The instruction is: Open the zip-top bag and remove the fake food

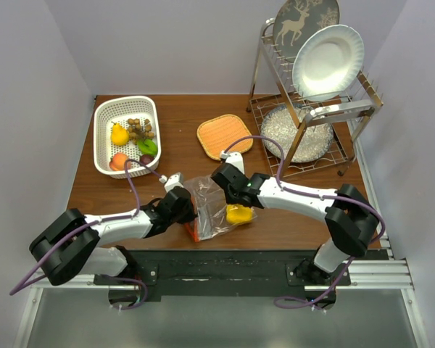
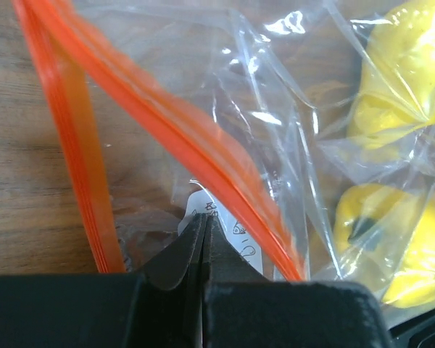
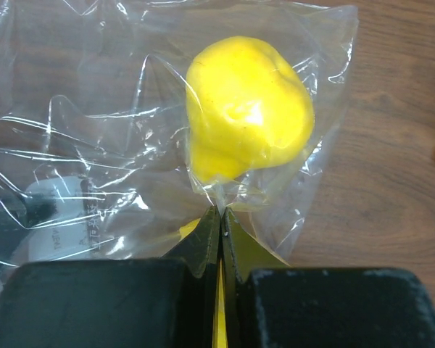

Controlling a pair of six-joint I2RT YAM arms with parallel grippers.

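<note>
The clear zip-top bag (image 1: 209, 206) lies on the table between both grippers. Its orange-red zipper strips (image 2: 203, 148) are spread apart in the middle. My left gripper (image 2: 204, 216) is shut on the bag's film by a white label, just beside one strip. My right gripper (image 3: 220, 211) is shut on the bag's film right under a yellow lemon (image 3: 246, 119). Two lemons (image 2: 409, 65) show inside the bag. Other fake food lies in the white basket (image 1: 105, 116): yellow pear (image 1: 119, 134), brown cluster (image 1: 139, 129), green piece (image 1: 148, 146), orange peach (image 1: 119, 161), purple piece (image 1: 146, 159).
The square woven orange mat (image 1: 225, 135) lies behind the bag. A metal dish rack (image 1: 348, 112) at the back right holds a white plate (image 1: 328, 61), a deer-pattern plate (image 1: 304, 18) and a silver dish (image 1: 304, 134). The table's near edge runs just below the bag.
</note>
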